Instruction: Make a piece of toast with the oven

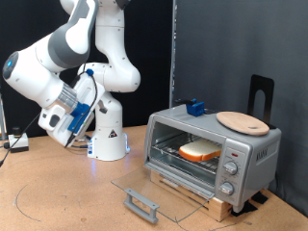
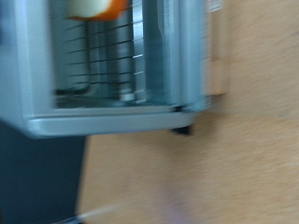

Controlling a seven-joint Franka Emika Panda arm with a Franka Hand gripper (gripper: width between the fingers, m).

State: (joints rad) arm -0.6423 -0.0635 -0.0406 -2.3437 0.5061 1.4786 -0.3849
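The silver oven (image 1: 252, 152) stands on a wooden slat base at the exterior view's right, its glass door (image 1: 164, 191) folded down flat and open. The piece of toast (image 1: 200, 149) lies on the wire rack inside. My gripper (image 1: 60, 127) hangs in the air at the exterior view's left, well away from the oven, with nothing seen in it. The wrist view is blurred. It shows the oven's open front (image 2: 112, 119), the rack (image 2: 103, 56) and an edge of the toast (image 2: 98, 7). No fingers show there.
A round wooden board (image 1: 243, 121) and a small blue object (image 1: 197, 107) lie on top of the oven. A black bracket (image 1: 261, 94) stands behind it. The door handle (image 1: 142, 203) juts out over the table. The arm's white base (image 1: 108, 135) is at the left.
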